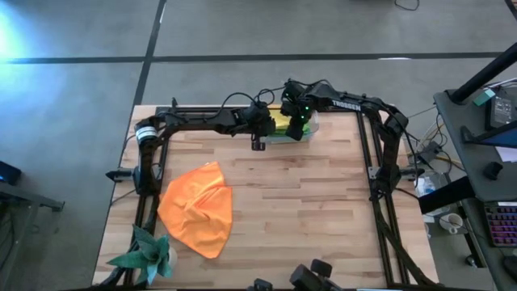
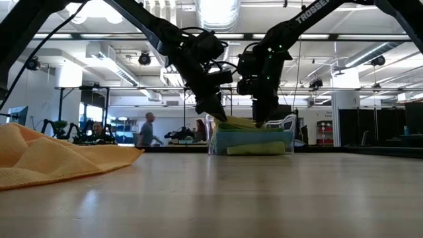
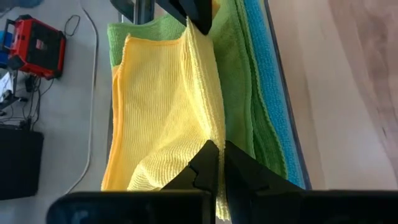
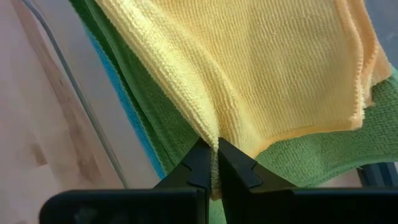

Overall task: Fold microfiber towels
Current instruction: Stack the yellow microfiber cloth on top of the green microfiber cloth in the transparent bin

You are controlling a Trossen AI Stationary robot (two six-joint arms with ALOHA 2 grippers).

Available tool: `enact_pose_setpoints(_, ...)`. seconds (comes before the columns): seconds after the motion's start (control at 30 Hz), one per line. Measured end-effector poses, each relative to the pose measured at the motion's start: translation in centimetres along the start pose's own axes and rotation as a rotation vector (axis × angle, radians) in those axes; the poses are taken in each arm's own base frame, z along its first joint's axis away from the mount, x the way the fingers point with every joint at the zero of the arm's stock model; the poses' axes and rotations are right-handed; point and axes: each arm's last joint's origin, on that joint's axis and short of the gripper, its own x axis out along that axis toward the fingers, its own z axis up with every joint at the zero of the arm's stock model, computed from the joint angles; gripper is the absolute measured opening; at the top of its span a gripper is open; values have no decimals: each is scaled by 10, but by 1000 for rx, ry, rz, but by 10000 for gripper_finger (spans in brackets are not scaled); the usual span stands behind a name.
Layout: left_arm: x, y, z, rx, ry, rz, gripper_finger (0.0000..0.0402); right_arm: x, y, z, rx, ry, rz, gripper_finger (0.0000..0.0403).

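A yellow microfiber towel [image 3: 161, 106] lies on top of a stack of a lime green towel [image 3: 239, 93], a darker green towel [image 4: 311, 155] and a blue towel [image 3: 268, 74]. The stack sits in a clear bin [image 2: 287, 135] at the table's far edge. My left gripper [image 1: 258, 142] and my right gripper [image 1: 297, 129] both reach down into the bin, each shut on the yellow towel. An orange towel [image 1: 198, 212] lies crumpled on the table's near left part. My left gripper pinches a raised ridge of the yellow towel [image 3: 211, 134] between its two fingers, slanting down from the table's left. The ridge runs on to the other gripper's fingers [image 3: 199, 18]; the rest of the towel lies on the stack. My right gripper pinches the same raised fold of the yellow towel [image 4: 208, 127] between its two fingers, from above, pointing steeply down. The cloth slopes away from the pinch on one side and rests on the green towels.
A teal spiky plant sits at the table's near left corner. Bare wooden tabletop [image 1: 307, 210] spreads across the middle and right. Black frame rails [image 1: 373, 170] run along the table's sides.
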Motion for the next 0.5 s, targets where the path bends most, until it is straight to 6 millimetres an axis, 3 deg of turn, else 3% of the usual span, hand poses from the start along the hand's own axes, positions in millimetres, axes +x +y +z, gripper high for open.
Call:
enact_pose_setpoints(0.17,0,0,-1,1,7,-3,9,-1,2,0,-4,-2,5,41)
enact_pose_setpoints(0.5,-5,3,1,-1,21,32,90,-14,4,-5,23,8,2,127)
